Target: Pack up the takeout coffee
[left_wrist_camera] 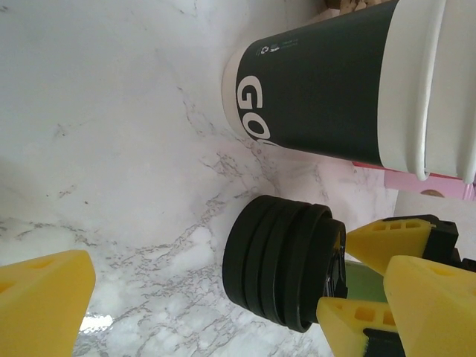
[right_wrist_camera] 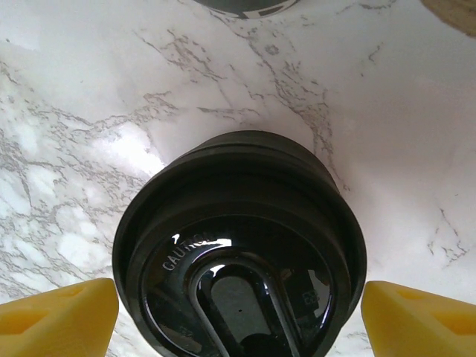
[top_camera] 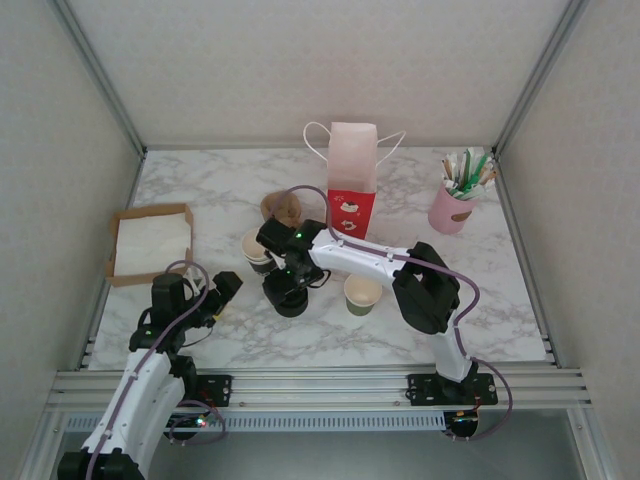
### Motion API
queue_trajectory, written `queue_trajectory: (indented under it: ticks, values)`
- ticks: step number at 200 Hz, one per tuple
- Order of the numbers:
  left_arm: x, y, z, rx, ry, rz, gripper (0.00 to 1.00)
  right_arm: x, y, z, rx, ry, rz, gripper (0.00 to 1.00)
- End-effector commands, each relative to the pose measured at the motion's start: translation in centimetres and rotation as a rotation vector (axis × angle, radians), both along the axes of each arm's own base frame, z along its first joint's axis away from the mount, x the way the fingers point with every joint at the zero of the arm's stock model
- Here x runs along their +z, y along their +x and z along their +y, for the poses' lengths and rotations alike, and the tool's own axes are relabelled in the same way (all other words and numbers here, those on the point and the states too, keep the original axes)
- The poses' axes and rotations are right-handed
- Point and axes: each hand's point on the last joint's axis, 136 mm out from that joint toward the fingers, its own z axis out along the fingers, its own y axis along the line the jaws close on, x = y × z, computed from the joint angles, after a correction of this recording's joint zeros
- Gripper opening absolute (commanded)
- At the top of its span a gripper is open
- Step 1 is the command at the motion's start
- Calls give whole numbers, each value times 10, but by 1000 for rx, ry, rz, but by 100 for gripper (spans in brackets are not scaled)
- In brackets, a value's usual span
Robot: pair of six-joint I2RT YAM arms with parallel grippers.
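Note:
A stack of loose black lids (top_camera: 290,300) stands on the marble table (top_camera: 200,190), and my right gripper (top_camera: 291,282) hangs straight above it. In the right wrist view the top lid (right_wrist_camera: 238,245) sits between the yellow fingers (right_wrist_camera: 59,316), which stand apart on either side; that gripper (right_wrist_camera: 239,323) is open. My left gripper (top_camera: 225,289) is low at the left of the stack (left_wrist_camera: 286,264), open (left_wrist_camera: 238,316) and holding nothing. A lidless olive-green cup (top_camera: 362,293) with cream inside stands right of the stack, its wall (left_wrist_camera: 366,277) peeking out behind the lids. The lidded takeout coffee is out of view.
A dark cup with white lettering (top_camera: 256,248) (left_wrist_camera: 327,82) stands just behind the stack. A red and pink paper bag (top_camera: 352,185) stands upright at the back centre. A pink cup of straws (top_camera: 455,205) is back right, a cardboard tray of napkins (top_camera: 150,240) left.

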Motion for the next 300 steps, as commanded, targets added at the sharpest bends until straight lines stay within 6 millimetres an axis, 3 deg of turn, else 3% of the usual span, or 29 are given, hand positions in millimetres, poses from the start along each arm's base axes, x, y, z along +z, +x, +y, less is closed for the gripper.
queue_trajectory:
  ticks: [1,300]
  values:
    - [0,0,-3,-31,-7,-23,99,3,-3,-2,-23,19,30,86]
    - [-2,0,-5,-43,-10,-17,97,-13,-6,-4,-14,-22,51,82]
